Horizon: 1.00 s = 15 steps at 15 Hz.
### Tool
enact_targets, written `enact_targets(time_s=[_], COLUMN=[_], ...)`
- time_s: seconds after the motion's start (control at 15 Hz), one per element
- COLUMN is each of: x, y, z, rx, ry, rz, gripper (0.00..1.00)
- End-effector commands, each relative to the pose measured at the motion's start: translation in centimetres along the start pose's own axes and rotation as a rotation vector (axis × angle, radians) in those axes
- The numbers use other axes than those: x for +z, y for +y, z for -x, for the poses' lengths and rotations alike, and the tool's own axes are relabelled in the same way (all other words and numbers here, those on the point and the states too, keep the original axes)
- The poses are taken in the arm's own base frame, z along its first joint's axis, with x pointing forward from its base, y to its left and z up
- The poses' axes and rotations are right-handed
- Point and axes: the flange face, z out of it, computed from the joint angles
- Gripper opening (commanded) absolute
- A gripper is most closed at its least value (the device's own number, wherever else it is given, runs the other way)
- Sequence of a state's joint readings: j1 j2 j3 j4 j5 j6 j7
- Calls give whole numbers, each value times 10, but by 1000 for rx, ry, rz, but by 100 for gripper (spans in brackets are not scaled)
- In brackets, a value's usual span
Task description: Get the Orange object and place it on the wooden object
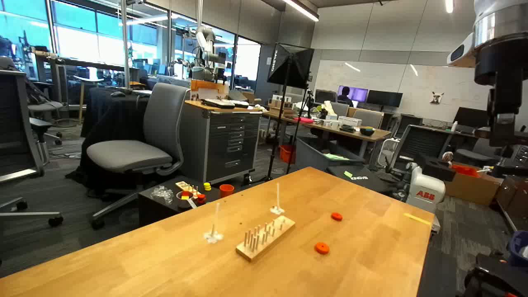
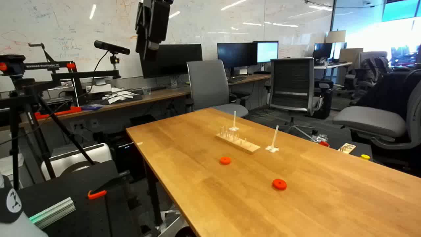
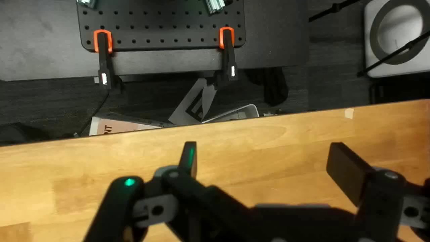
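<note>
Two lookalike small, flat orange-red pieces lie apart on the table. The nearer-looking piece [image 1: 321, 248] also shows in an exterior view [image 2: 225, 160]. The second piece [image 1: 336, 216] is there too [image 2: 279, 184]. I cannot tell which one is the Orange object. The wooden object [image 1: 264, 246], a pale slab with several thin upright pegs, lies beside them and shows in both exterior views [image 2: 251, 148]. My gripper [image 3: 263, 151] is open and empty, high over the table edge. It hangs at the right in an exterior view [image 1: 505, 140] and top left in an exterior view [image 2: 147, 54]. The wrist view shows neither piece nor slab.
Two thin white upright posts [image 1: 278, 200] [image 1: 215, 222] stand on the table [image 1: 165, 255] just behind the slab. A low black side table [image 1: 154, 212] with cups adjoins its edge. The wrist view shows a black mount with orange clamps [image 3: 227, 38] across a gap.
</note>
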State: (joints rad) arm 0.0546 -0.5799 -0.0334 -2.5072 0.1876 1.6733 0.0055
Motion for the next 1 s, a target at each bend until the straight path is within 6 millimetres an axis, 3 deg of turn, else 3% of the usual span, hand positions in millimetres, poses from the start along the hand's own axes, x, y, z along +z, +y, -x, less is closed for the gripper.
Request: enact_targets(time_s=[0.0,0.13,0.33,0.73,0.93], x=[-2,-4,-4,-18,-4], y=[0,-1,2,0,4], z=[0,0,0,-73,-104], rx=[-1,-2,-21,176,254], ry=[3,9,150,420,431], rz=[0,0,-12,-77,-53], gripper=[100,100,100,100,100])
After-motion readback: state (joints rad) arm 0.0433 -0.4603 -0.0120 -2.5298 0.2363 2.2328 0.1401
